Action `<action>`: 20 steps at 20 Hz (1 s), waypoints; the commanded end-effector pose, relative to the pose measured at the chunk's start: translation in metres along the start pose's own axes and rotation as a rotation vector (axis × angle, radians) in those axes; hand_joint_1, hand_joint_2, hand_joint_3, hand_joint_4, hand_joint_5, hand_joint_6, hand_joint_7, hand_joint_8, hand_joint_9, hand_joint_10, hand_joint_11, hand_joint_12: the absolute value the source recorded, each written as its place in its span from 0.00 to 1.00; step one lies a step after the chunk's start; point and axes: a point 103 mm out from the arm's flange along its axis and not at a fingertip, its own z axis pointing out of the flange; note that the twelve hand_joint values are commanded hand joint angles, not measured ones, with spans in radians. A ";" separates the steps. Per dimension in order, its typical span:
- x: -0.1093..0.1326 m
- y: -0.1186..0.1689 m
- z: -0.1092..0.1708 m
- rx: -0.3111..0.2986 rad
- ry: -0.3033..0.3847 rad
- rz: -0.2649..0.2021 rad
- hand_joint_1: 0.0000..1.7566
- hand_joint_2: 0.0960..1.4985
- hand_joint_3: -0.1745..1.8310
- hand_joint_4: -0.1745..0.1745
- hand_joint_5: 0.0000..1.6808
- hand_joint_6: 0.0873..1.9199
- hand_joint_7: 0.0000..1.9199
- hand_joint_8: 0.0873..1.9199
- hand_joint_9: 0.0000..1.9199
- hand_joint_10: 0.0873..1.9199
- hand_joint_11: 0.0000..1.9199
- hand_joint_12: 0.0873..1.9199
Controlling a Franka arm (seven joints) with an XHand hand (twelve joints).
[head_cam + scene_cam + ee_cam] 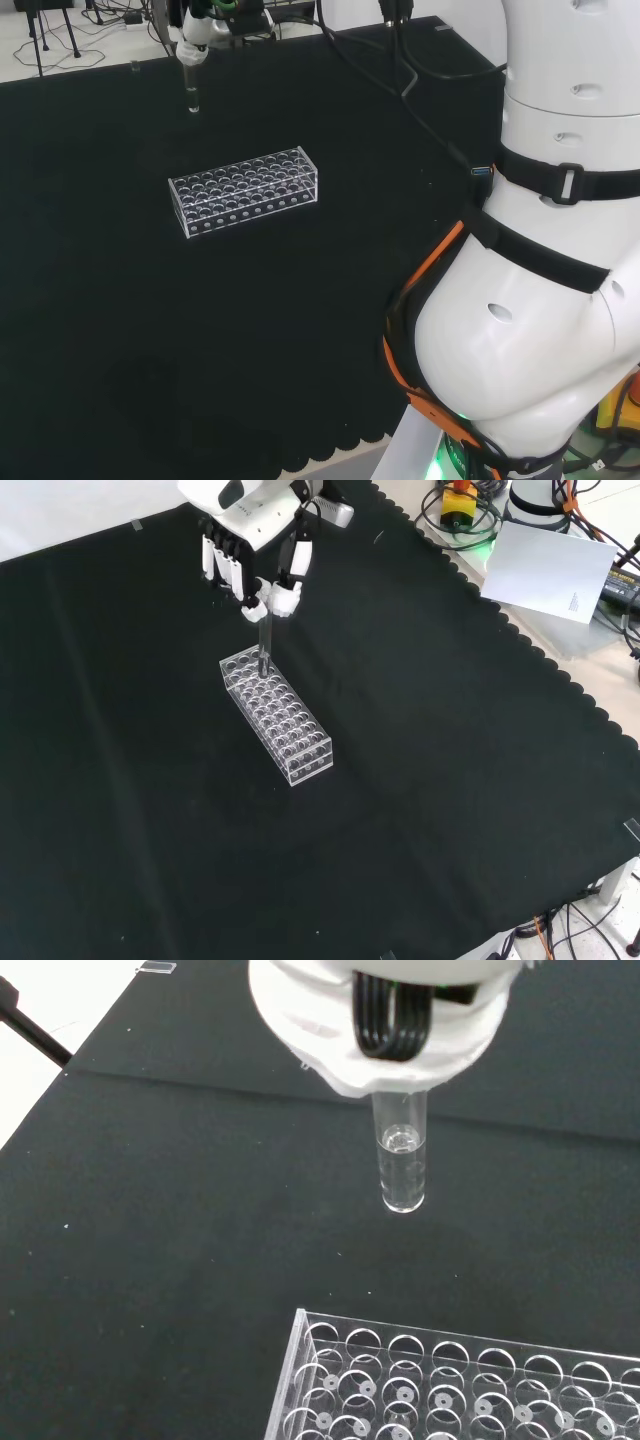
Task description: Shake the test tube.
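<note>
- One tube (401,1165) pinched in hand (262,568), hanging upright above rack (278,716), clear of it.
- Risk: shaking could slip tube from fingertips, or knock rack.

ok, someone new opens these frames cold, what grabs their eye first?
The hand at the top of the front view, pinching a clear test tube that hangs upright in the air. Next, the clear rack of empty holes lying mid-cloth just below it; the wrist view shows the tube lifted off the rack with a little clear liquid at its bottom. In the head view, the arm's big white links bulk up the right side.
</note>
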 end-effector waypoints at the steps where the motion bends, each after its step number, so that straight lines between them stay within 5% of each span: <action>1: -0.022 -0.009 0.004 0.011 -0.012 0.050 0.81 0.48 0.26 0.00 0.81 0.15 0.89 0.25 0.71 0.18 0.53 0.58; 14: -0.158 -0.072 0.014 0.045 -0.063 0.365 0.81 0.48 0.26 0.00 0.81 0.15 0.89 0.25 0.71 0.18 0.53 0.58; 20: -0.182 -0.085 0.012 0.039 -0.069 0.415 0.81 0.48 0.26 0.00 0.81 0.15 0.89 0.25 0.71 0.18 0.53 0.58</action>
